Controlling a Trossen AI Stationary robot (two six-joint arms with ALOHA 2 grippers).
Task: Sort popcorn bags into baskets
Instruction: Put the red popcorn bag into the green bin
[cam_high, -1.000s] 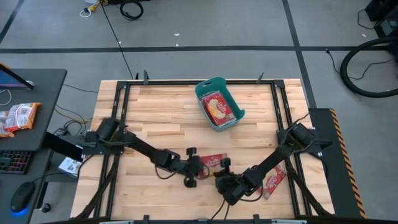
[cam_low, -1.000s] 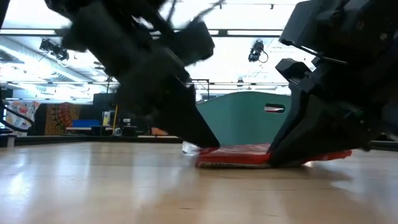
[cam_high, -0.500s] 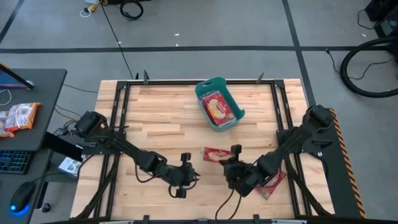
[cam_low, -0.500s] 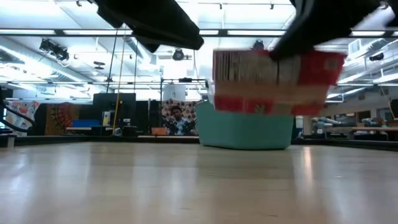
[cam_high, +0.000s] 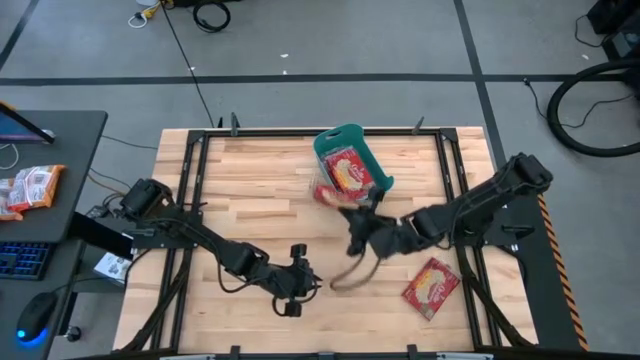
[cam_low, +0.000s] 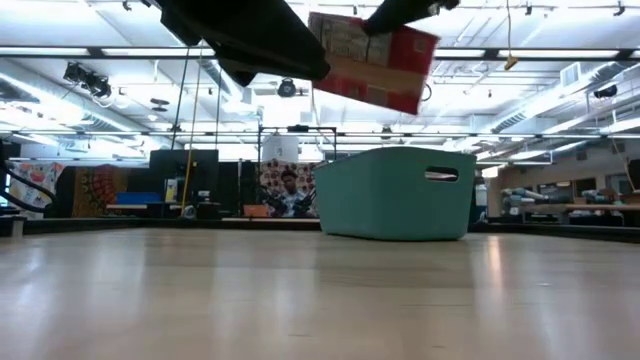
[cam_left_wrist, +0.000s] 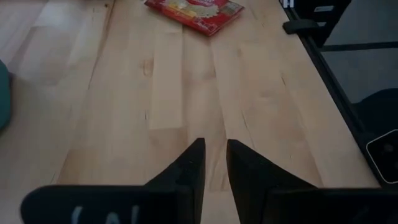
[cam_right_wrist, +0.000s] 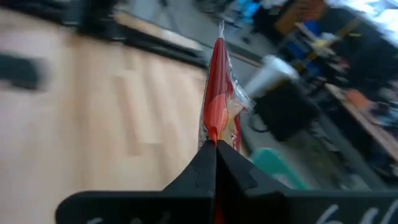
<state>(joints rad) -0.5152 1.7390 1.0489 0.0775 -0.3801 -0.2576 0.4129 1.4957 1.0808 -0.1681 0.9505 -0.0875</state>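
Note:
A red popcorn bag (cam_high: 328, 194) hangs in the air at my right gripper (cam_high: 350, 208), just near of the teal basket (cam_high: 353, 166); the low view shows the bag (cam_low: 372, 57) tilted, above the basket (cam_low: 395, 192). One bag (cam_high: 350, 172) lies flat inside the basket. Another bag (cam_high: 432, 287) lies flat on the table near its right edge, and the left wrist view shows this bag (cam_left_wrist: 194, 9) too. My left gripper (cam_high: 294, 290) is over the wood near the table's near edge, fingers a narrow gap apart (cam_left_wrist: 214, 163), touching nothing. My right gripper is shut on the red popcorn bag, pinching one edge (cam_right_wrist: 215, 135) between its two fingers. The bag stands out ahead of the fingers, seen edge-on in the right wrist view. It is lifted clear of the table and tilted (cam_low: 372, 57).
The table's dark frame rails (cam_high: 452, 180) run along its sides. A side desk on the left carries an orange-and-white snack packet (cam_high: 30, 187), a keyboard and a mouse. A person (cam_low: 285, 190) sits in the room behind. Bare wood (cam_high: 250, 190) lies left of the basket.
The bag lay on the table between both grippers a second ago. My right gripper has lifted it clear and carried it up and toward the far edge, to just beside the basket. My left gripper rose from near the table, then kept still.

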